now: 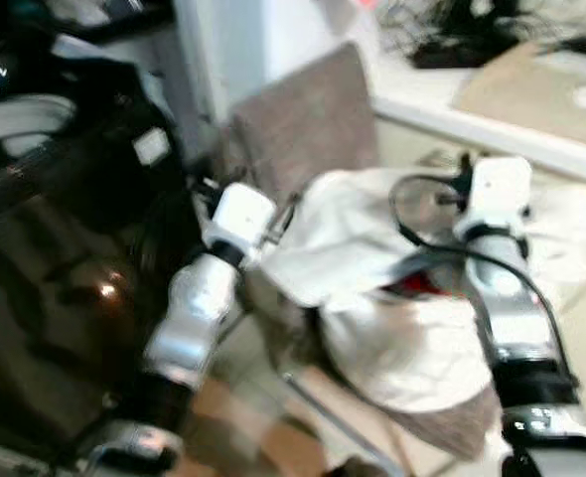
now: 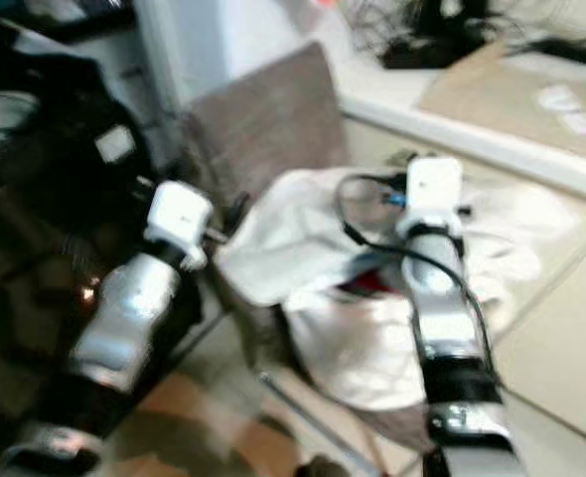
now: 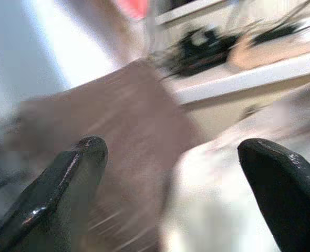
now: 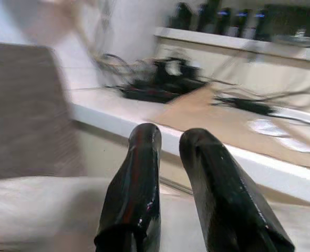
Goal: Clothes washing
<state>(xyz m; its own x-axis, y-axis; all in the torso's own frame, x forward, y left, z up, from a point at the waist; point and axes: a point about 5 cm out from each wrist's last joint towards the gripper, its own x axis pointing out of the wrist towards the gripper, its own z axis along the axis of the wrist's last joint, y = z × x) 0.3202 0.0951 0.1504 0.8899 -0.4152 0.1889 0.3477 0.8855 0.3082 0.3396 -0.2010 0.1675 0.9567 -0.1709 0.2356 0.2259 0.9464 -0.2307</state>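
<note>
A heap of white clothes [image 1: 372, 258] lies on the seat of a grey-brown fabric chair [image 1: 308, 119], with a bit of red cloth [image 1: 417, 286] showing in the folds. My left arm [image 1: 199, 298] reaches in from the left of the heap. Its gripper [image 3: 173, 149] is open, fingers wide apart, pointing at the chair back and the edge of the white cloth. My right arm [image 1: 512, 298] stretches over the heap. Its gripper [image 4: 168, 136] is shut with nothing between the fingers, just above the white cloth. The views are blurred.
A large glossy black machine [image 1: 45, 248] stands close on the left. Behind the chair runs a low white ledge [image 1: 472, 114] carrying a cardboard sheet [image 1: 531, 84] and a tangle of black cables [image 1: 452, 40]. Pale tiled floor [image 2: 561, 348] lies to the right.
</note>
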